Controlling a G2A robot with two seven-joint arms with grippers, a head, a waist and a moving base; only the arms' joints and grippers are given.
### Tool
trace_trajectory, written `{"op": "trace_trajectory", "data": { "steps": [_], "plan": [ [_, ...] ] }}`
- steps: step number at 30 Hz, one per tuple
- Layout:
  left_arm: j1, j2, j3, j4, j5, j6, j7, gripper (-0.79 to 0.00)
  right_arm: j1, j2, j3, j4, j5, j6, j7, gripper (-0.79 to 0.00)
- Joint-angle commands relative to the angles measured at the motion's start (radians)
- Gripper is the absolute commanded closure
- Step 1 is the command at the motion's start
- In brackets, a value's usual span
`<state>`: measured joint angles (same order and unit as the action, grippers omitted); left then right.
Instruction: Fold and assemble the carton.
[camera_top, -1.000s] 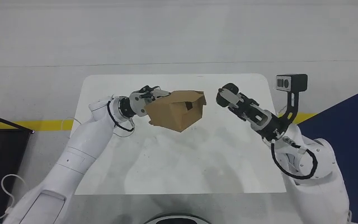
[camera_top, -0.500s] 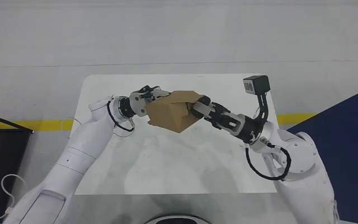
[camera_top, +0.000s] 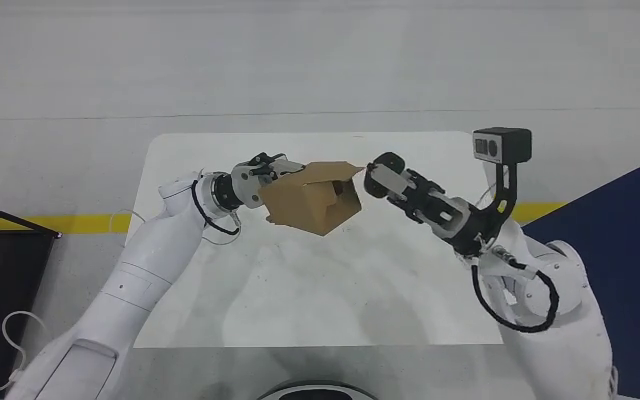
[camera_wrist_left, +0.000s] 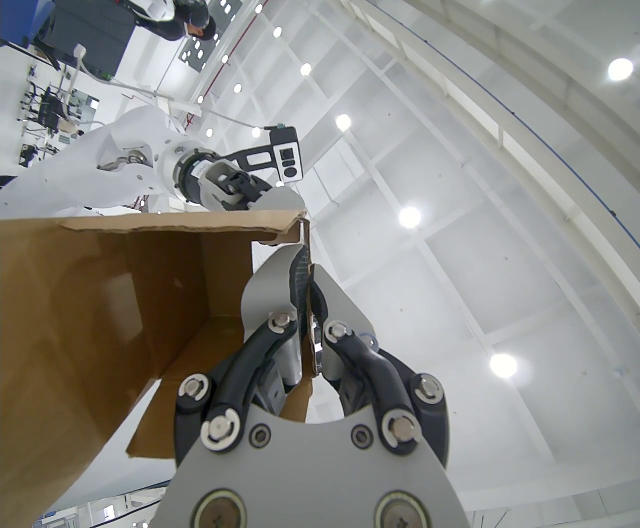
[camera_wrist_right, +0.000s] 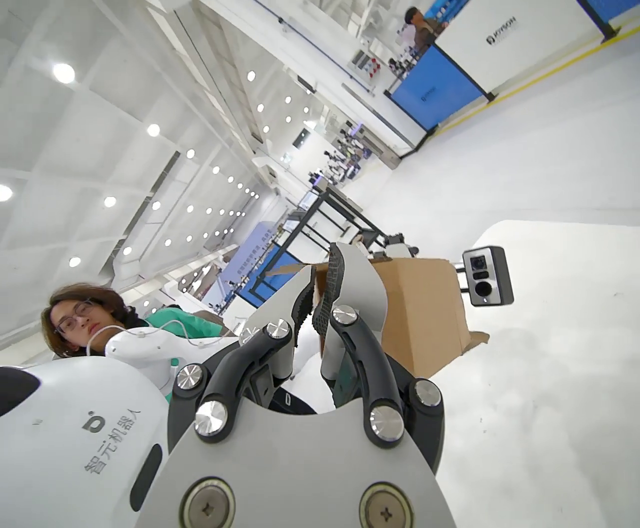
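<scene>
Brown cardboard carton (camera_top: 315, 197), pinched by one wall in the left fingers (camera_wrist_left: 270, 292), could twist loose if the closed, empty right fingers (camera_wrist_right: 361, 282) shove it.

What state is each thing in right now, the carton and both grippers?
carton: tilted, the end facing the left arm open, one wall clamped.
left gripper: jaws shut on the carton's wall edge.
right gripper: jaws shut, holding nothing, beside the carton's other end.
</scene>
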<state>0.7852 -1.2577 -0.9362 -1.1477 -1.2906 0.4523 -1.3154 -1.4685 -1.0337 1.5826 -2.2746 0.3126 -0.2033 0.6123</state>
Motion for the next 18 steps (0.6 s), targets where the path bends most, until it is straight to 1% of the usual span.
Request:
{"op": "trace_trajectory", "data": {
  "steps": [1,3,5,7,8,13,18],
  "plan": [
    [0.000,0.000,0.000,0.000,0.000,0.000,0.000,0.000,-0.021,0.000,0.034,-0.031,0.033,-0.033,0.006,0.000],
    [0.000,0.000,0.000,0.000,0.000,0.000,0.000,0.000,-0.039,0.001,0.053,-0.073,0.042,-0.048,0.021,0.000],
    [0.000,0.000,0.000,0.000,0.000,0.000,0.000,0.000,-0.033,0.002,0.051,-0.075,0.037,-0.065,0.049,0.000],
    [0.000,0.000,0.000,0.000,0.000,0.000,0.000,0.000,-0.013,0.003,0.037,-0.075,0.015,-0.048,0.064,0.000],
    [0.000,0.000,0.000,0.000,0.000,0.000,0.000,0.000,0.000,0.003,0.023,-0.075,0.006,-0.026,0.070,0.000],
    [0.000,0.000,0.000,0.000,0.000,0.000,0.000,0.000,0.088,0.003,-0.058,-0.064,-0.051,0.150,0.072,0.000],
    [0.000,0.000,0.000,0.000,0.000,0.000,0.000,0.000,0.150,0.002,-0.106,-0.039,-0.078,0.220,0.076,0.000]
  ]
}}
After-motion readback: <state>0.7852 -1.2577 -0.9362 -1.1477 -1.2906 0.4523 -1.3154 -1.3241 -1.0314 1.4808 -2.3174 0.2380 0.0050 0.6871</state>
